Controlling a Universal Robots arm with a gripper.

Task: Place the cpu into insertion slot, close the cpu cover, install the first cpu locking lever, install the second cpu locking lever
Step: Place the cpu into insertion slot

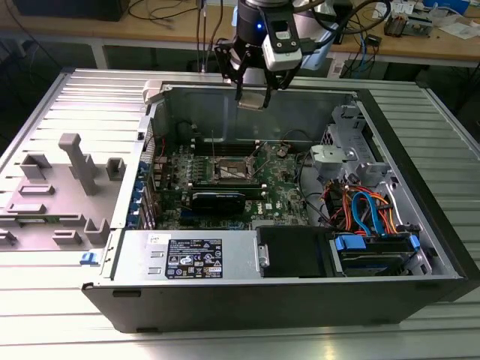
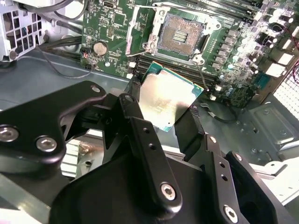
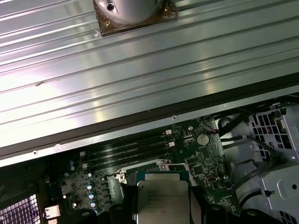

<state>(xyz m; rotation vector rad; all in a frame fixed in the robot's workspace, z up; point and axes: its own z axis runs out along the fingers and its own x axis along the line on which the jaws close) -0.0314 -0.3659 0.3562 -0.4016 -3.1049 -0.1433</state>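
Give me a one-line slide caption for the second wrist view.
Gripper holds the cpu clear of the motherboard; insertion slot empty, cpu cover open.

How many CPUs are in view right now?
1. The cpu is gripped in the end effector over the open case. The insertion slot is bare. Others could be hidden inside the case.
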